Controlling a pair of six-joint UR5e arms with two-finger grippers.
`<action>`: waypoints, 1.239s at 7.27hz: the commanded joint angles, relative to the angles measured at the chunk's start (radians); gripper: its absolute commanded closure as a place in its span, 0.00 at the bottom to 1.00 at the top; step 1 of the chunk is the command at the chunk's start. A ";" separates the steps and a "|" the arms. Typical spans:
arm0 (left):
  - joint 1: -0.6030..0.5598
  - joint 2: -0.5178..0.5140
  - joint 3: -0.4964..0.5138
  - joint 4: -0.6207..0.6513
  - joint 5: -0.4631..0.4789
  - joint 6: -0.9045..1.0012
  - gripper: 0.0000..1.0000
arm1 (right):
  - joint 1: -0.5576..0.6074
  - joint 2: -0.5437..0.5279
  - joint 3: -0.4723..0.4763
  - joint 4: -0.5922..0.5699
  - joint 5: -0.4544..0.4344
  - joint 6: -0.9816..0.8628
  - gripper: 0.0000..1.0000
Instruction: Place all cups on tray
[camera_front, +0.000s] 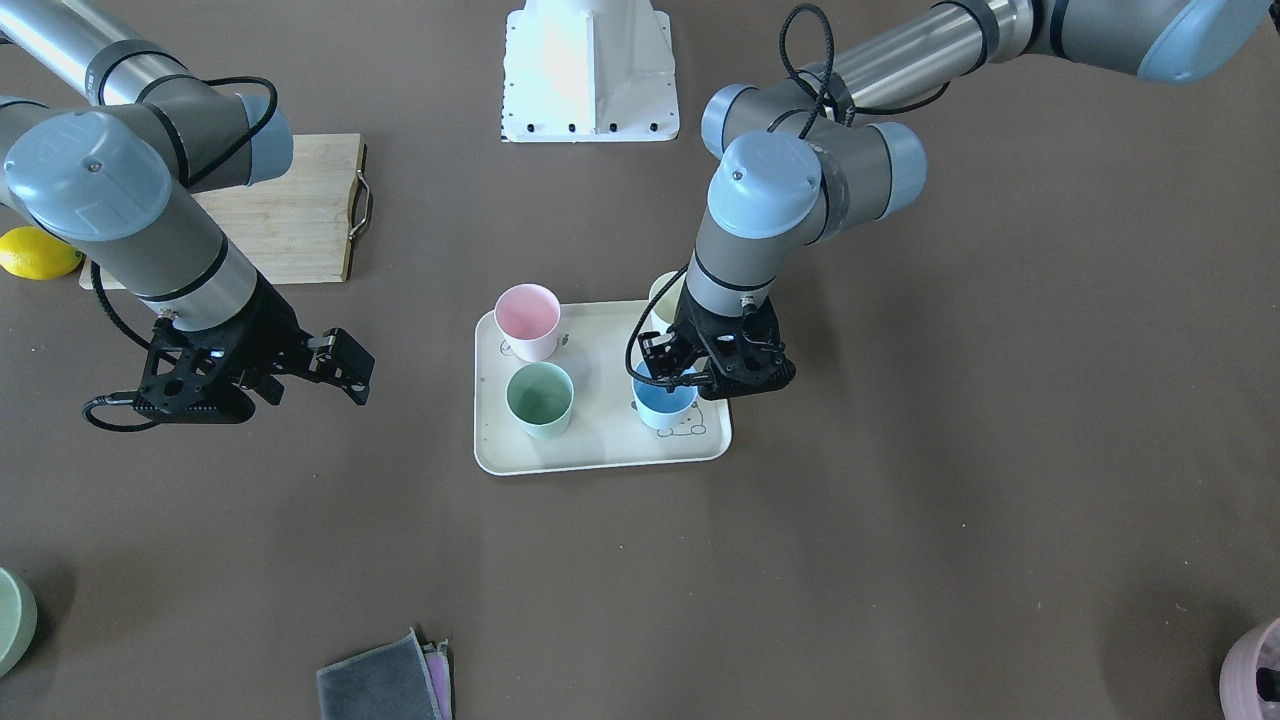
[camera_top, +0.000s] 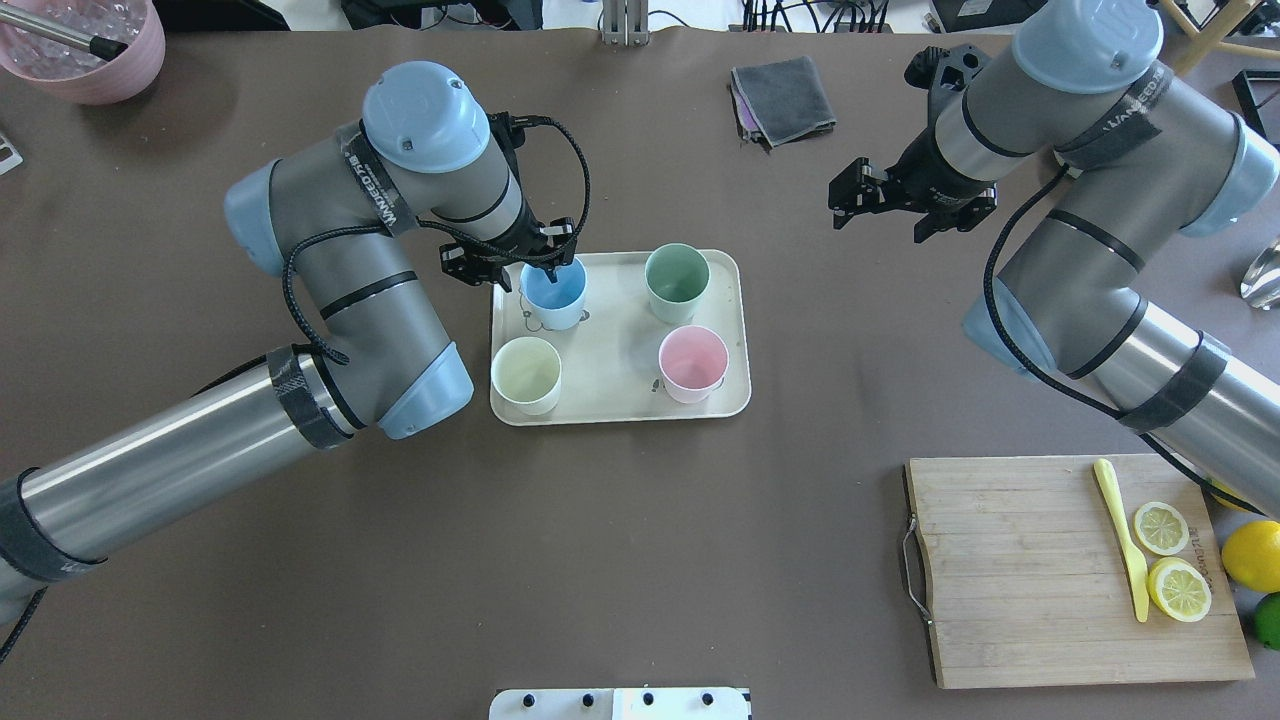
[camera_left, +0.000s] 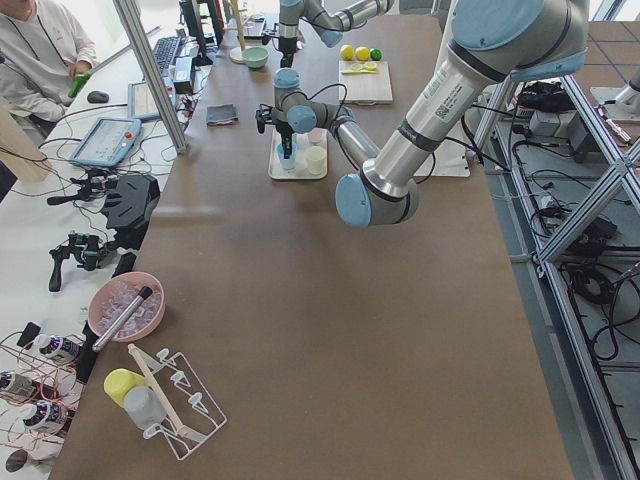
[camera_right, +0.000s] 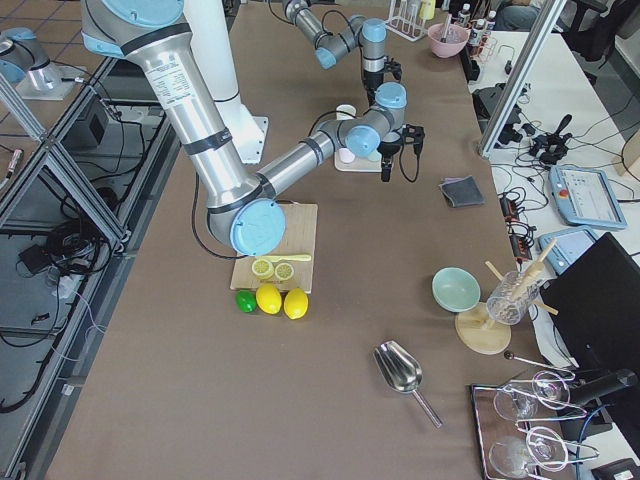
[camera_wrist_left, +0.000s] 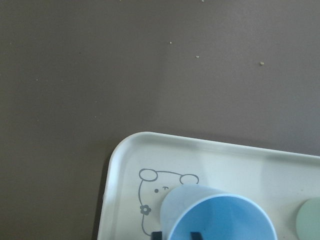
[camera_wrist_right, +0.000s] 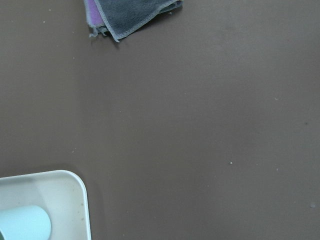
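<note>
We seem to be setting the blue cup (camera_top: 555, 292) on the tray (camera_top: 612, 345), left gripper (camera_top: 535, 266) pinching its rim. Next: let go, lift. Right gripper (camera_top: 880, 212) hangs wide.

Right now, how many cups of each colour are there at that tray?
blue cup: 1
green cup: 1
pink cup: 1
pale yellow cup: 1
Total: 4 cups, all within the tray.
</note>
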 joint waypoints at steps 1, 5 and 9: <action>-0.083 0.066 -0.105 0.012 -0.019 0.094 0.01 | 0.065 -0.024 0.005 -0.001 0.044 -0.061 0.00; -0.356 0.469 -0.331 0.035 -0.137 0.651 0.01 | 0.301 -0.099 -0.007 -0.188 0.081 -0.582 0.00; -0.747 0.809 -0.333 0.031 -0.269 1.387 0.01 | 0.556 -0.271 -0.027 -0.242 0.169 -1.046 0.00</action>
